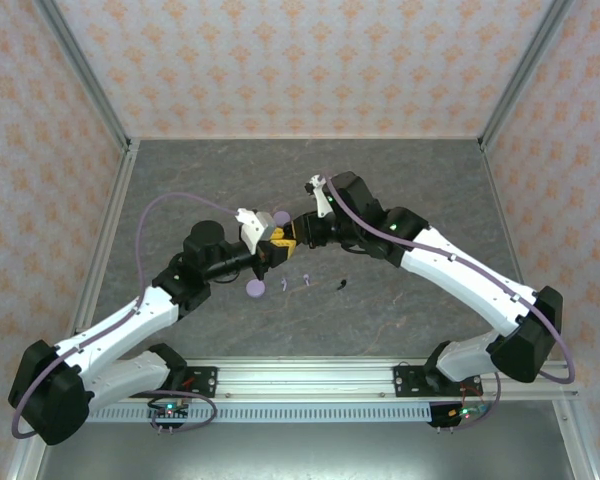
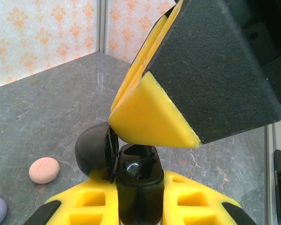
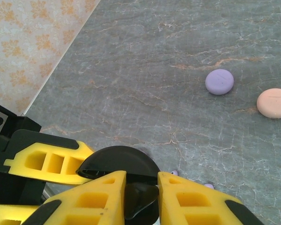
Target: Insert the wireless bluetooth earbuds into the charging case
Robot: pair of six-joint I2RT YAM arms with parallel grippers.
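Top view: left gripper [image 1: 270,250] and right gripper [image 1: 298,234] meet tip to tip mid-table. On the table toward the bases lie a lavender disc [image 1: 256,290], two lavender earbuds [image 1: 285,286] and a black earbud [image 1: 340,283], too small to read their lie.

Left wrist view, closer: left gripper clamped on an open black case [image 2: 140,187]. Base upright, lid [image 2: 94,150] swung left, mouth facing the right gripper's tip. A pink disc [image 2: 44,169] lies beyond.

Right wrist view: right jaws narrow around something black; whether they grip it I cannot tell.

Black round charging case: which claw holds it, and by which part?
The left claw clamps the open black round charging case by its base. Whether the right claw holds anything cannot be told.
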